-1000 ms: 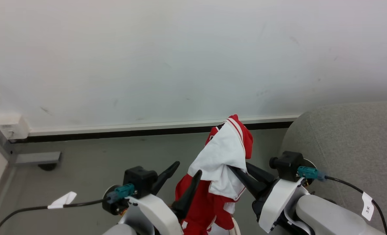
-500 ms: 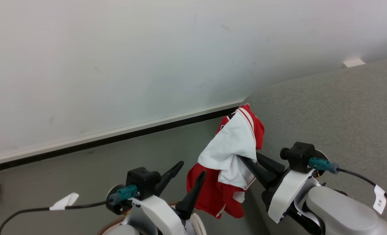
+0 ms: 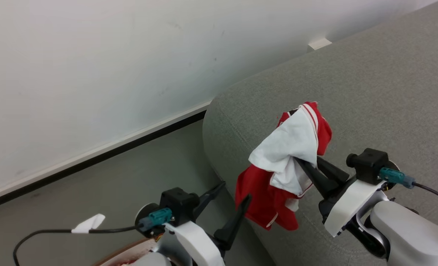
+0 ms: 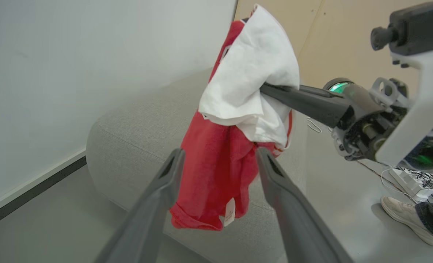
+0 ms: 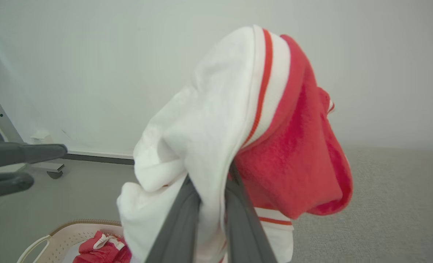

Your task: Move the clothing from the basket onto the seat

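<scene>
Clothing (image 3: 289, 147) now hangs over the seat (image 3: 370, 85), clamped between right fingers (image 3: 320, 179); left fingers (image 3: 237, 220) spread.

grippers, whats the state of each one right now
Left gripper: open, holding nothing.
Right gripper: shut on the clothing, a red and white garment.

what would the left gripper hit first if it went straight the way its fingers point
Most likely the clothing hanging from the right gripper; the left gripper's open fingers frame its red part, with the seat behind. Depth is unclear.
</scene>
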Robot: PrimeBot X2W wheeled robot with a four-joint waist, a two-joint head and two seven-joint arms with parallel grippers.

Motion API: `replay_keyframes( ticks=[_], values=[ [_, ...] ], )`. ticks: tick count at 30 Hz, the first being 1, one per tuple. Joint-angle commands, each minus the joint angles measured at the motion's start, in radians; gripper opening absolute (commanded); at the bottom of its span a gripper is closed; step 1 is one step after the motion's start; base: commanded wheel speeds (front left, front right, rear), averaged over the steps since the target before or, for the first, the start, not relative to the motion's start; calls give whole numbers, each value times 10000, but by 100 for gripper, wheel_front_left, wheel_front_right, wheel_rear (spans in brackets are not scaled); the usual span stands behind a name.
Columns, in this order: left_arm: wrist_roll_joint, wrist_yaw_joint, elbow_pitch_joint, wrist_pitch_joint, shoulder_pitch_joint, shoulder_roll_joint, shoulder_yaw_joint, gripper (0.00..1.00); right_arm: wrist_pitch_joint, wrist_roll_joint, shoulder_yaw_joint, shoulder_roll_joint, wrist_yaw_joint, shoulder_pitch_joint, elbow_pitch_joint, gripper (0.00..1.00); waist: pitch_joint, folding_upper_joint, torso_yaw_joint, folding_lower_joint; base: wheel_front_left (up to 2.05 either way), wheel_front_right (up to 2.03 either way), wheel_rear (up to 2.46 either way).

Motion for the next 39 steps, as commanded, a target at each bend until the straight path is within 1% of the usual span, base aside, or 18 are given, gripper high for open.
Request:
replay_keyframes(
  ticks=[1,4,9,16,20,21,25,29,33,34,35,36,39],
  values=[
    [66,-43,-24,57,-103,9,-34,100,-37,-102,-310,-59,-21,160,-65,0,226,-1,-45,0,0,0,0],
    [206,-66,-185,251,-401,-23,-157,100,-39,-308,-1137,-290,-21,205,-49,0,649,-1,135,0,0,0,0],
    [645,-313,-675,825,-1372,120,-319,100,-37,-838,-2941,-484,-21,-285,60,0,2239,-1,714,0,0,0,0],
    [1267,-878,-1457,1674,-3166,336,-439,100,-37,-1799,-5457,-925,-21,-1852,783,0,4885,-1,1666,0,0,0,0],
    [1513,-1143,-1825,1881,-4021,240,-443,100,-37,-2426,-6922,-1275,-23,-2909,1633,0,6090,-1,2169,0,0,0,0],
    [1513,-1143,-1825,1881,-4021,240,-443,100,-37,-2426,-6922,-1275,-23,-2909,1633,0,6090,-1,2169,0,0,0,0],
    [1694,-1315,-1977,1924,-4605,77,-478,100,160,-2971,-8144,-1475,-21,-3954,2751,0,6948,-1,2562,0,0,0,0],
    [1718,-1321,-1895,1730,-4757,-55,-422,100,298,-3496,-9048,-1249,-21,-4437,4108,0,7389,-1,2840,0,0,0,0],
    [1618,-1274,-1650,1486,-4492,-44,-424,100,125,-3897,-9896,-817,-23,-4454,5484,0,7405,-1,2974,0,0,0,0],
    [1587,-1279,-1576,1422,-4425,-15,-429,100,108,-4000,-10050,-711,-21,-4362,5710,26,7349,-1,2992,0,0,0,0],
    [1582,-1291,-1504,1365,-4380,39,-436,100,50,-4134,-10164,-647,-23,-4247,5898,65,7290,-1,3002,0,0,0,0],
    [1559,-1309,-1454,1332,-4346,80,-442,100,48,-4207,-10305,-557,-23,-4131,6048,100,7223,-1,3001,0,0,0,0],
    [1537,-1244,-1321,1205,-4279,213,-320,100,-18,-4349,-10635,-277,-23,-3835,6008,100,6973,-1,2935,0,0,0,0]
  ],
)
